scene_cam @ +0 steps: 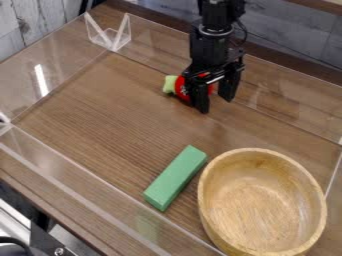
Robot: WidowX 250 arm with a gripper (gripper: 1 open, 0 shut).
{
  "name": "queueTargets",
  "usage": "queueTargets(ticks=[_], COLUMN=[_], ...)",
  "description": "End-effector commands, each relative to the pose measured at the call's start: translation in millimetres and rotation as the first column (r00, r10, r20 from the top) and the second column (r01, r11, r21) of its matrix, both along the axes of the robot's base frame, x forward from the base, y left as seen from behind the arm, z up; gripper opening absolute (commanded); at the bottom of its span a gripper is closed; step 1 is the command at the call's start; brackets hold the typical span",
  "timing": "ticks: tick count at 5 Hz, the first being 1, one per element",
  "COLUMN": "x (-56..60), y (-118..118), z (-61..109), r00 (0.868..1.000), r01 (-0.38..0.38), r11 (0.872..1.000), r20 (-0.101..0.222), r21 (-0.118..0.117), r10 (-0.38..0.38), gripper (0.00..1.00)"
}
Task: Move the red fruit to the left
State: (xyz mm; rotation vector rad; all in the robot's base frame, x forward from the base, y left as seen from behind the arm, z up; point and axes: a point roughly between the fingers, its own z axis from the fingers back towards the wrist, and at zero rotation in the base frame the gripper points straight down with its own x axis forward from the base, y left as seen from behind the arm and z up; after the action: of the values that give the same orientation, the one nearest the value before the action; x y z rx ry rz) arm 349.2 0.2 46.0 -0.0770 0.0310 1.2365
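The red fruit (181,87) is small and round, with its light green leafy top pointing left. It lies on the wooden table (107,120) at the back centre. My gripper (215,95) hangs from the black arm just right of the fruit. Its jaws are open with nothing between them. The left finger (201,97) stands right against the fruit's right side and hides its edge.
A flat green rectangular block (177,177) lies in the front centre. A large wooden bowl (262,205) stands at the front right. Clear plastic walls (40,75) ring the table, with a clear stand (108,33) at the back left.
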Motion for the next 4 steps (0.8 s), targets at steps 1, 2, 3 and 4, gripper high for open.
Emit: queueTargets(ticks=[1, 2, 3, 4], x=[5.2, 2.5, 3.0, 3.7], y=[-4.7, -7.1, -6.5, -5.7], z=[21.5, 23.3, 26.9, 30.8], r00=[0.998, 0.998, 0.998, 0.998], r01=[-0.009, -0.023, -0.002, 0.019], r11=[1.0, 1.0, 1.0, 1.0], r20=[0.062, 0.061, 0.06, 0.059], r21=[0.01, 0.016, 0.021, 0.025], r10=[0.009, 0.022, 0.0, -0.02], gripper=[0.0, 0.0, 0.0, 0.0])
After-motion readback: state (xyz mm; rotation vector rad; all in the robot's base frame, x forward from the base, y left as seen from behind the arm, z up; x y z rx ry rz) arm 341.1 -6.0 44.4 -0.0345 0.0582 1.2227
